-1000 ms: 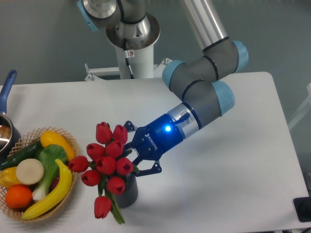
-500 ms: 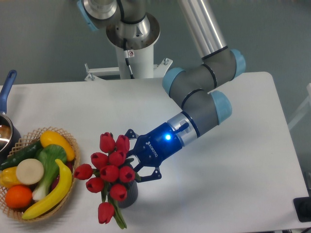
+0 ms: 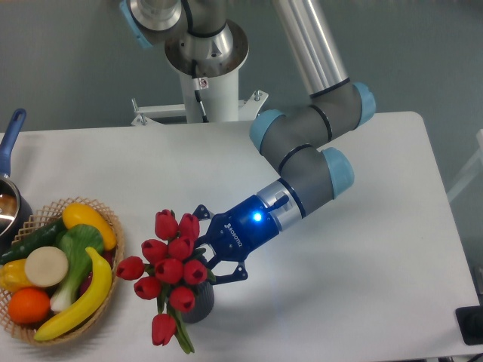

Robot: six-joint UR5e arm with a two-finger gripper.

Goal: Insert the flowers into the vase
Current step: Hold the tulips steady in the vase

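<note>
The flowers (image 3: 170,270), a bunch of red tulip buds with green leaves, sit at the front of the white table, over the vase. The vase (image 3: 201,304) is small, dark grey and ribbed; only its right side shows below the blooms, and its mouth is hidden. One bud and a green leaf hang down to its left. My gripper (image 3: 205,253) reaches in from the right, level with the blooms and just above the vase. It looks shut on the bunch's stems, though the buds hide the contact.
A wicker basket (image 3: 115,226) of fruit and vegetables stands at the front left, close to the flowers. A blue-handled pot (image 3: 10,133) is at the left edge. The robot base (image 3: 204,72) is at the back. A black object (image 3: 469,324) sits at the front right corner.
The gripper and the flowers have moved down and a little right onto the vase. Over the last half second they have barely moved.
</note>
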